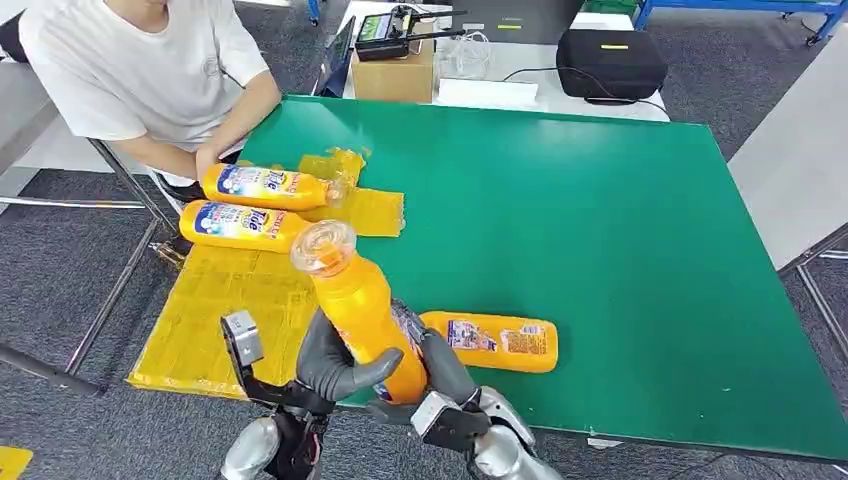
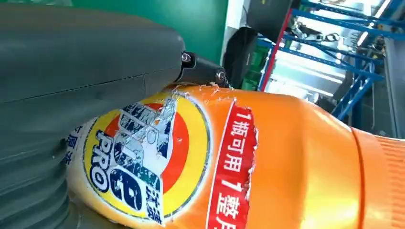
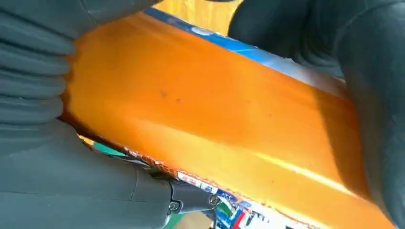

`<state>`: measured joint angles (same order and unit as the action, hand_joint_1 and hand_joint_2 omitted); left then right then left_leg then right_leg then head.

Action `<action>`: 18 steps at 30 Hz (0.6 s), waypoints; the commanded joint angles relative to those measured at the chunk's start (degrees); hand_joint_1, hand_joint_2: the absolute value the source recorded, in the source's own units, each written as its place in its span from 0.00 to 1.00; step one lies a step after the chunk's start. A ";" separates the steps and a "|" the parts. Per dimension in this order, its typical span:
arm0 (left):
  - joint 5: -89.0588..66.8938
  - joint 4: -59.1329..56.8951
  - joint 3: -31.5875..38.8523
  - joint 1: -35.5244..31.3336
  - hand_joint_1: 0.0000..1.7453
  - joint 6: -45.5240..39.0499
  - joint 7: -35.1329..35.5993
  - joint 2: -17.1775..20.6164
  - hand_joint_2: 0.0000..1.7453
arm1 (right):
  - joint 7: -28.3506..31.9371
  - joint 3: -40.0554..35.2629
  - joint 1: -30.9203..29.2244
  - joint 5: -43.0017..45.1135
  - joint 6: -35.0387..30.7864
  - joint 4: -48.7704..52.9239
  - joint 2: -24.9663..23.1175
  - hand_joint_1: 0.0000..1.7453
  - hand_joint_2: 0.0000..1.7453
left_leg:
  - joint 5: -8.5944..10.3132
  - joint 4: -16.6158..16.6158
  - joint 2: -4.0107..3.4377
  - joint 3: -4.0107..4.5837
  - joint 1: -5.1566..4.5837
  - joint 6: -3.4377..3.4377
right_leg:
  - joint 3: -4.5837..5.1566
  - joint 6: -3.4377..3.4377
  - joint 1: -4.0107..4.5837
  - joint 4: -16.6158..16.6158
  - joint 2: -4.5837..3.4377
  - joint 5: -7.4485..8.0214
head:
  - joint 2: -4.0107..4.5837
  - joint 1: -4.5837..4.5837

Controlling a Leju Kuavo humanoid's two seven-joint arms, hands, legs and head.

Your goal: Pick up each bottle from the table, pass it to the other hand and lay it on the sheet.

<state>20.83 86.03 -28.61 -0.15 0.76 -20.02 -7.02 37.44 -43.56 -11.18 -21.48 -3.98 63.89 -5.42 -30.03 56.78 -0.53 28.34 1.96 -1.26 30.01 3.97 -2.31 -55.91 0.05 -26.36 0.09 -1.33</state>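
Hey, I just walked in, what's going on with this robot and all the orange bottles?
The robot is holding one orange bottle upright above the near edge of the green table, with its left hand and right hand both wrapped around it, apparently mid-handover. Two bottles already lie on the yellow sheet, and one more lies on the table. A person sits at the far left corner.

The bottles (image 1: 365, 315) are orange with blue, red and yellow labels (image 2: 148, 157). The table (image 1: 600, 230) is green, the sheet (image 1: 220, 320) yellow.
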 commanded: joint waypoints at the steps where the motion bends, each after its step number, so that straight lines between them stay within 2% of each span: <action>1: -0.75 -3.15 5.50 -3.89 1.00 -3.33 0.87 1.88 1.00 | 1.44 1.42 1.58 -0.01 -3.45 1.68 0.20 0.00 0.00 | 0.02 -0.09 0.05 -0.09 0.00 0.09 | -0.08 -0.17 0.03 0.06 0.03 0.00 | 0.00 -0.04; 4: -2.28 -3.49 6.12 -4.43 1.00 -4.47 0.56 2.47 1.00 | 1.74 1.73 1.93 -0.33 -4.42 2.10 0.25 0.00 0.00 | 0.03 -0.08 0.08 -0.08 0.00 0.10 | -0.08 -0.17 0.03 0.06 0.07 0.00 | 0.00 -0.04; 5: -10.92 -4.56 6.08 -6.08 1.00 -10.39 -0.44 4.10 1.00 | 2.53 1.58 2.26 -2.84 -7.66 2.87 0.56 0.00 0.00 | 0.04 -0.16 0.12 -0.18 0.01 0.16 | -0.19 -0.26 0.06 0.14 0.08 0.00 | 0.00 -0.02; 6: -18.01 -6.44 6.98 -7.85 1.00 -13.88 -0.37 5.47 1.00 | 2.56 1.54 2.49 -3.59 -8.14 3.84 0.80 0.00 0.00 | 0.04 -0.11 0.13 -0.12 0.00 0.12 | -0.14 -0.19 0.04 0.10 0.10 0.00 | 0.00 0.00; 9: -28.11 -10.14 10.62 -10.66 1.00 -14.10 2.34 7.00 1.00 | 2.56 1.12 2.78 -6.70 -9.18 5.28 1.50 0.00 0.00 | 0.06 -0.15 0.12 -0.14 0.02 0.13 | -0.16 -0.22 0.06 0.12 0.09 0.02 | 0.00 0.00; 13: -28.45 -10.61 11.70 -10.90 1.00 -13.10 2.12 6.78 1.00 | 2.56 1.23 2.87 -6.77 -9.09 5.43 1.53 0.00 0.00 | 0.04 -0.08 0.07 -0.08 -0.02 0.09 | -0.08 -0.13 0.00 0.04 0.05 0.00 | 0.00 -0.02; 16: -40.36 -13.16 12.71 -12.81 1.00 -16.82 5.60 8.10 1.00 | 2.56 1.34 3.09 -8.60 -9.66 5.56 1.85 0.00 0.00 | 0.04 -0.09 0.06 -0.11 0.00 0.11 | -0.12 -0.16 0.03 0.07 0.04 0.00 | 0.00 -0.02; 18: -49.76 -15.93 12.51 -15.02 1.00 -16.00 8.02 10.07 1.00 | 2.56 2.21 3.47 -8.23 -9.07 5.70 1.69 0.00 0.00 | 0.05 -0.14 0.11 -0.17 0.02 0.14 | -0.20 -0.21 0.06 0.12 0.08 0.00 | 0.00 0.00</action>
<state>-11.13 80.69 -18.49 -7.48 -14.01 -16.63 -2.01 40.11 -42.69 -7.51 -29.20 -13.35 68.94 -5.51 -30.01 56.78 -0.53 28.34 1.96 -1.26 30.00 3.97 -2.30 -55.94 0.05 -26.36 0.09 -1.33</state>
